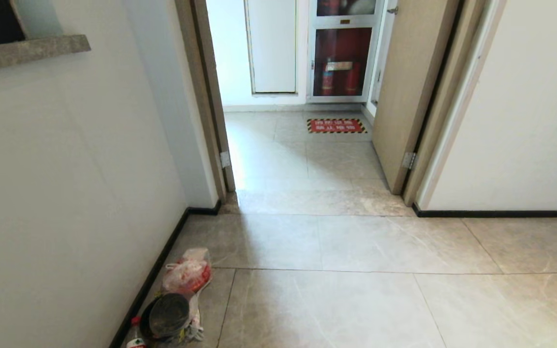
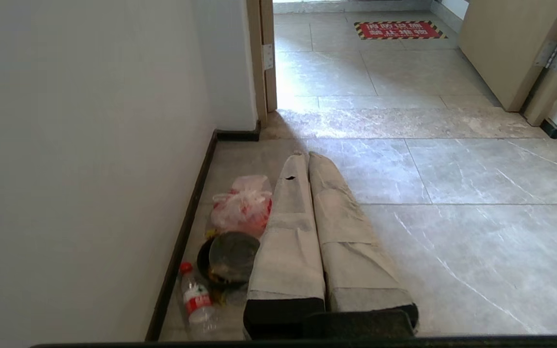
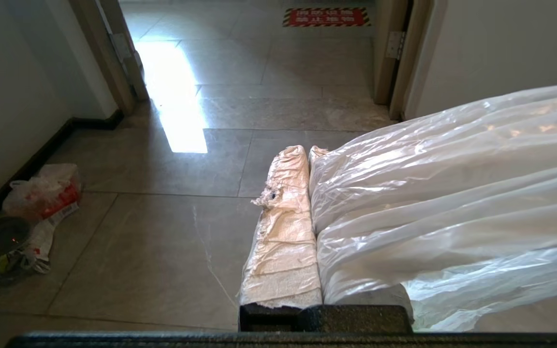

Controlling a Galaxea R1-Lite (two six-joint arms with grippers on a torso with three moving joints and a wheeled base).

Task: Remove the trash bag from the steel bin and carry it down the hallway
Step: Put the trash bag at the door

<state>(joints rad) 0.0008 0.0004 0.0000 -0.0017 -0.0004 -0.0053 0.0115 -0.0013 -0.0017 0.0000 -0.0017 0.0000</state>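
In the right wrist view my right gripper (image 3: 306,151) is shut on the trash bag (image 3: 443,193). Its thin translucent white plastic is pinched between the padded fingers and drapes over one of them, spreading wide to that side. The bag hangs above the hallway floor (image 3: 162,241) of grey-beige tiles. My left gripper (image 2: 306,155) is shut with nothing in it, its two wrapped fingers pressed together above the floor near the left wall. The steel bin is out of view. Neither arm shows in the head view.
Litter lies by the left wall's black skirting: a clear bag with red contents (image 1: 187,273), a black round bowl (image 1: 168,315) and a red-capped bottle (image 1: 136,338). Ahead, a doorway (image 1: 302,159) with its tan door (image 1: 404,96) open leads toward a red floor sign (image 1: 336,126) and a cabinet (image 1: 341,60).
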